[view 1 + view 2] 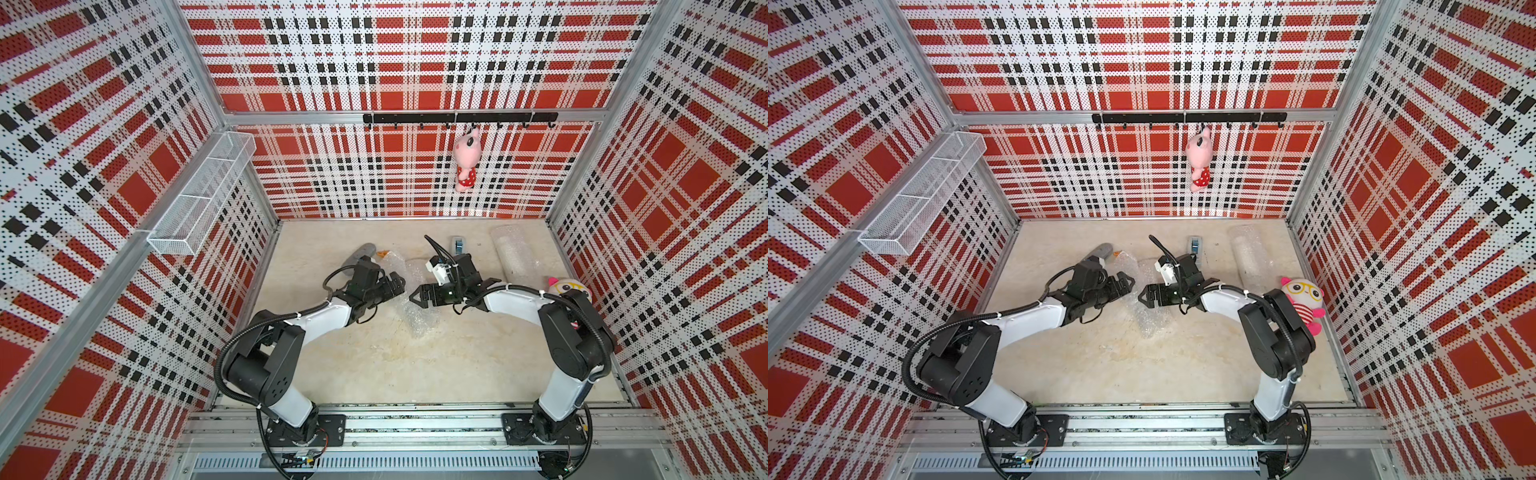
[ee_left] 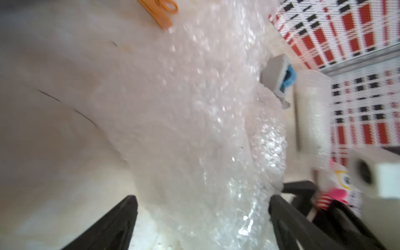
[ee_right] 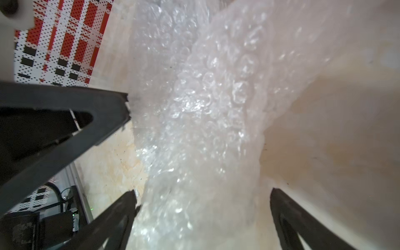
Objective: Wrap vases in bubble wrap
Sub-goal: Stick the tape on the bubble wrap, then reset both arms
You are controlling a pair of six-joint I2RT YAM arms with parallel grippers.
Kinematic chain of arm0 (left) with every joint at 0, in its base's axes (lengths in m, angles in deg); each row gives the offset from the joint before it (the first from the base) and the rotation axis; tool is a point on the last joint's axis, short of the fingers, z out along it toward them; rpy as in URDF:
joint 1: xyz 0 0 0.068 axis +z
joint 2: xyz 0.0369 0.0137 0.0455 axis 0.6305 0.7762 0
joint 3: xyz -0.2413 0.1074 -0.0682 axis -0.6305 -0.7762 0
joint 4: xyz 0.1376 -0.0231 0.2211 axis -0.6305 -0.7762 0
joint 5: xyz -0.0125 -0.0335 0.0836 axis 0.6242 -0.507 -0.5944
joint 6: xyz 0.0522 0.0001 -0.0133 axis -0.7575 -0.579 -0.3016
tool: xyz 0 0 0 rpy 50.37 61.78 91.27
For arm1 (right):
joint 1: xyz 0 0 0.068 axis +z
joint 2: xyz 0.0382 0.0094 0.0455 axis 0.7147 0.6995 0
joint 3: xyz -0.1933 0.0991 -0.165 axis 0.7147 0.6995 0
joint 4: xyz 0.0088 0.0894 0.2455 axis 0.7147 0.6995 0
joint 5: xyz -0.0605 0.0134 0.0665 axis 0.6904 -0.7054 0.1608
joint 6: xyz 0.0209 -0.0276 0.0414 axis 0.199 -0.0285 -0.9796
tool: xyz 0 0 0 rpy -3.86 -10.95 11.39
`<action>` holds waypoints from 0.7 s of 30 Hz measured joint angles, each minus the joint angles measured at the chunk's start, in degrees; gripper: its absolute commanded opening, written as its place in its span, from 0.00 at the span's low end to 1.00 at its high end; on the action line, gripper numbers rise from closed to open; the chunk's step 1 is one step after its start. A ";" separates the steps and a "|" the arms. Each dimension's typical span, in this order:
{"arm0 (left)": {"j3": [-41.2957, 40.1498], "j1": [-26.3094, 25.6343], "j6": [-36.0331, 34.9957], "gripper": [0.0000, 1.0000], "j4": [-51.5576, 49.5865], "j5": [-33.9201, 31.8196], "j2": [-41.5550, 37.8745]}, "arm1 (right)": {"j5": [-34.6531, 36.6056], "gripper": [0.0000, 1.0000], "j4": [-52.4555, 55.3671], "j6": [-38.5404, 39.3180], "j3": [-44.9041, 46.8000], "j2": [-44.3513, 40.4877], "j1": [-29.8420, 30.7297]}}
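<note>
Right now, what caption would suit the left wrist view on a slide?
Left gripper, jaws open, straddles a crumpled bubble wrap bundle; grey tape dispenser beyond.

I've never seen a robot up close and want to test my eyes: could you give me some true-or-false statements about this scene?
1. Both the left claw and the right claw stand open. True.
2. The pink plush lies on the table. False: it hangs from the hook rail on the back wall.
3. Crumpled bubble wrap lies between the two claws. True.
4. The right claw holds the tape dispenser. False: it sits on the table near the back wall.
</note>
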 measured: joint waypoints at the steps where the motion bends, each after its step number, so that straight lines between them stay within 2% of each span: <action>1: 2.62 -0.33 -1.66 0.98 -3.63 -3.63 0.00 | 0.85 1.00 1.53 0.83 -0.50 -1.66 -0.20; 3: 7.41 -1.64 -4.59 0.98 -9.99 -11.58 0.00 | 2.51 1.00 4.09 2.29 -1.36 -5.03 -1.11; 7: 13.66 -7.87 -9.07 0.99 -17.94 -33.79 -0.35 | 6.49 1.00 8.00 5.05 -1.73 -12.57 -4.39; 8: 13.86 -9.07 -9.73 0.95 -18.56 -38.36 -0.70 | 7.63 1.00 8.48 5.53 -1.66 -14.34 -5.51; 9: 13.77 -10.23 -10.56 0.86 -19.06 -42.66 -1.20 | 8.98 1.00 8.70 5.97 -1.53 -16.11 -6.84; 10: 13.44 -10.78 -11.87 0.68 -19.04 -46.49 -1.77 | 10.84 1.00 8.48 6.36 -0.98 -18.12 -8.52; 11: 12.90 -10.54 -13.00 0.58 -18.40 -48.81 -2.29 | 13.27 1.00 8.13 6.49 -0.17 -19.78 -9.97; 12: 12.09 -9.57 -14.21 0.57 -17.62 -50.62 -2.95 | 15.98 1.00 7.50 6.47 1.27 -21.75 -11.87; 17: 5.60 0.24 -18.58 0.58 -10.69 -54.69 -5.31 | 33.77 1.00 1.51 4.92 13.27 -27.82 -21.70; 19: 0.07 3.74 -21.53 0.56 -4.35 -55.47 -6.47 | 38.69 1.00 -3.80 5.14 19.76 -28.17 -25.31; 21: -8.37 5.81 -26.01 0.62 5.46 -55.06 -7.91 | 42.27 1.00 -11.02 6.62 26.97 -27.85 -27.39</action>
